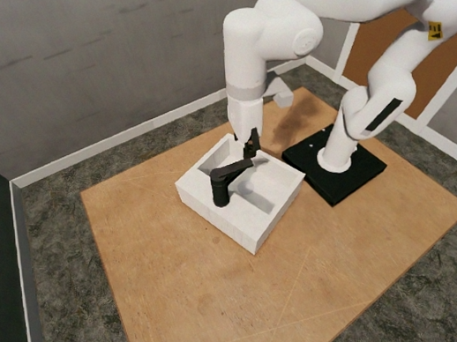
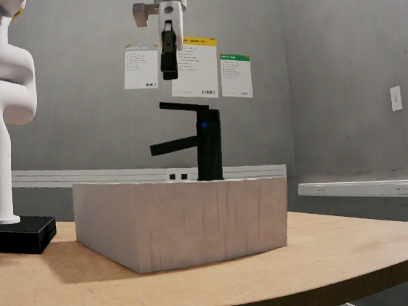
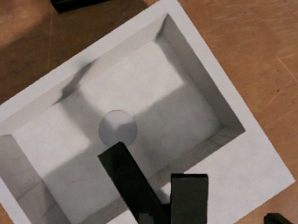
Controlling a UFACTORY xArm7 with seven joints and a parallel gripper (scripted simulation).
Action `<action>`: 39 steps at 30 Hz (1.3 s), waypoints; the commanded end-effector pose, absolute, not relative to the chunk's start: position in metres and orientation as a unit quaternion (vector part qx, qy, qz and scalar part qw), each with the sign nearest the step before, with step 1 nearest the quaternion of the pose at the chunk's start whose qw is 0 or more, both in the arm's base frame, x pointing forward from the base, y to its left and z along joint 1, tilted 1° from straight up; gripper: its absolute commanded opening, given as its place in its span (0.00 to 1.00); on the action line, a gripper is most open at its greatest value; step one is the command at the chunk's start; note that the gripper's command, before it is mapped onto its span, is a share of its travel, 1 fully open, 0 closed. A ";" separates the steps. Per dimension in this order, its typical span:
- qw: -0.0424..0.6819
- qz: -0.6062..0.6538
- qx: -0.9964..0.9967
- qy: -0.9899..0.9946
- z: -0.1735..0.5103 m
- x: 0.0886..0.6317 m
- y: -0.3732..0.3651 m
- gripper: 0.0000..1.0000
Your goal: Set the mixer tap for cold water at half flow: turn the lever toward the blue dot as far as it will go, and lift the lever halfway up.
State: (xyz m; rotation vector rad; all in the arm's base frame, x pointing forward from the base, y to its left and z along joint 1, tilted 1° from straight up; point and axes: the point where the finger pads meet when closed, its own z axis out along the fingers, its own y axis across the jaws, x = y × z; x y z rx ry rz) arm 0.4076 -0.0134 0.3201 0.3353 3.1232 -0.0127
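Note:
A black mixer tap (image 1: pixel 220 193) (image 2: pixel 210 152) stands on the rim of a white square basin (image 1: pixel 249 231) (image 2: pixel 181 221). Its lever (image 1: pixel 235 167) (image 2: pixel 183 106) lies level on top and points to one side of the spout (image 2: pixel 174 145) (image 3: pixel 125 170) below it. A blue dot (image 2: pixel 204 125) shows on the tap body just under the lever. My gripper (image 1: pixel 249 152) (image 2: pixel 169 75) is open and empty. It hangs pointing down, a short way above the lever's free end and not touching it. In the wrist view the lever's end (image 3: pixel 189 197) shows as a black block at the bottom.
The basin sits on a wooden table (image 1: pixel 209 295) (image 2: pixel 327 246). The arm's black base plate (image 1: pixel 348 185) (image 2: pixel 25 233) lies right beside the basin. The drain (image 3: pixel 117 127) shows in the basin floor. Paper sheets (image 2: pixel 236 76) hang on the far wall.

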 end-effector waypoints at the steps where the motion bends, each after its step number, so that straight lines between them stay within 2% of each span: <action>1: 0.002 -0.004 0.107 0.994 0.318 0.408 -0.013 0.65; 39: 0.002 -0.004 0.107 0.994 0.275 0.409 -0.014 0.65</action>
